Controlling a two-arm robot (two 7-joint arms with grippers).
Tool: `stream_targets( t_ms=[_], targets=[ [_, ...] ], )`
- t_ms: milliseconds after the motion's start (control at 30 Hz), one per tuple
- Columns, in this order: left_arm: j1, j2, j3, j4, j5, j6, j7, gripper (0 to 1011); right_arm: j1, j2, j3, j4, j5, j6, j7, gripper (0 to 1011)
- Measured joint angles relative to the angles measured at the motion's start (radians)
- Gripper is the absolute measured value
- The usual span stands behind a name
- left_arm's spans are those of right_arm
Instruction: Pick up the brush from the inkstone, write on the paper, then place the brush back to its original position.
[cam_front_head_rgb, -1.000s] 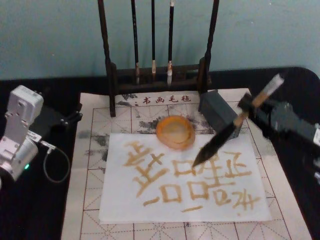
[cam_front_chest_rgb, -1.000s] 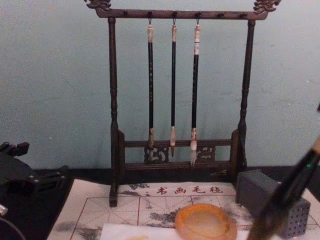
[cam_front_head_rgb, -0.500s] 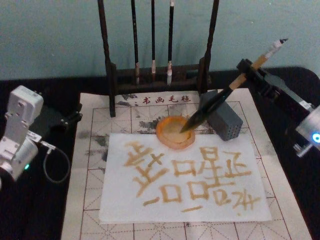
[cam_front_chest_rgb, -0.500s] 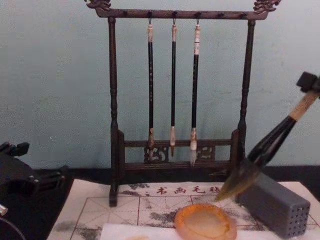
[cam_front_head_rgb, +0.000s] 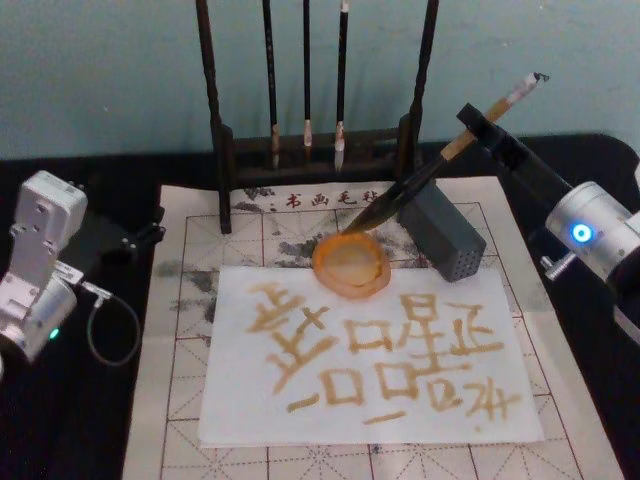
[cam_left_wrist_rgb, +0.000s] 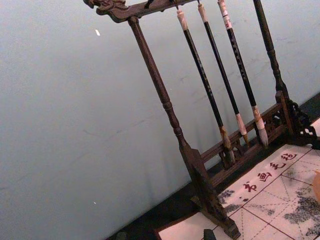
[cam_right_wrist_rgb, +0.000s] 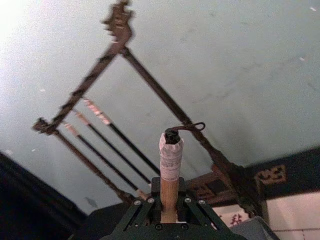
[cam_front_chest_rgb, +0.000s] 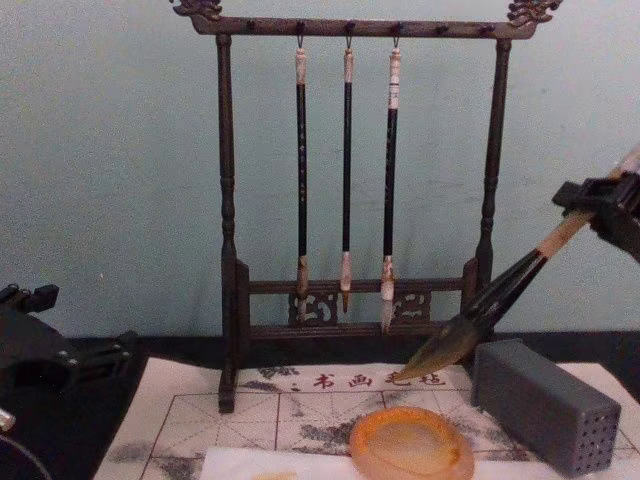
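The right end effector (cam_front_head_rgb: 478, 125) is clenched on the tan upper handle of the brush (cam_front_head_rgb: 430, 165), and from the right wrist view the handle's whitish end and cord loop are seen poking up out of the clamp. The brush is held in the air at a slant, handle up toward the right and dark bristle tip down toward the left. The tip is seen just at the far rim of the inkstone (cam_front_head_rgb: 350, 263) from the head view, but in the chest view it's clearly lifted off the dish, not touching, so it's above and slightly behind it. The inkstone is parked at the far edge of the paper (cam_front_head_rgb: 240, 400), which is covered in golden-brown characters and laid on a gridded felt mat (cam_front_head_rgb: 180, 330). A grey perforated block (cam_front_head_rgb: 442, 235) is set just to the right of the inkstone, under the brush shaft. Three thin brushes (cam_front_chest_rgb: 346, 170) are hung on the wooden rack (cam_front_chest_rgb: 227, 200) at the back. The left end effector (cam_front_head_rgb: 130, 237) is parked at the table's left edge, well apart from everything; it's released.
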Motion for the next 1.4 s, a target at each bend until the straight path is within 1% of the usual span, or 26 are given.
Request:
stream_targets(
  t_ms=[33, 133, 300, 500, 667, 933, 1400],
  targets=[
    [0.000, 0.000, 0.000, 0.000, 0.000, 0.000, 0.000, 1001, 0.012, -0.010, -0.004, 0.017, 0.009, 0.005, -0.020, 184],
    [0.000, 0.000, 0.000, 0.000, 0.000, 0.000, 0.000, 1001, 0.031, -0.025, -0.012, 0.048, 0.024, 0.011, -0.047, 184],
    [0.000, 0.000, 0.000, 0.000, 0.000, 0.000, 0.000, 1001, 0.050, -0.038, -0.023, 0.079, 0.040, 0.015, -0.074, 184],
    [0.000, 0.000, 0.000, 0.000, 0.000, 0.000, 0.000, 1001, 0.063, -0.045, -0.041, 0.105, 0.055, 0.017, -0.102, 184],
    [0.000, 0.000, 0.000, 0.000, 0.000, 0.000, 0.000, 1001, 0.069, -0.047, -0.055, 0.121, 0.063, 0.018, -0.121, 184],
    [0.000, 0.000, 0.000, 0.000, 0.000, 0.000, 0.000, 1001, 0.074, -0.052, -0.068, 0.137, 0.067, 0.012, -0.139, 184],
    [0.000, 0.000, 0.000, 0.000, 0.000, 0.000, 0.000, 1001, 0.086, -0.069, -0.080, 0.172, 0.070, 0.008, -0.163, 184]
  ],
)
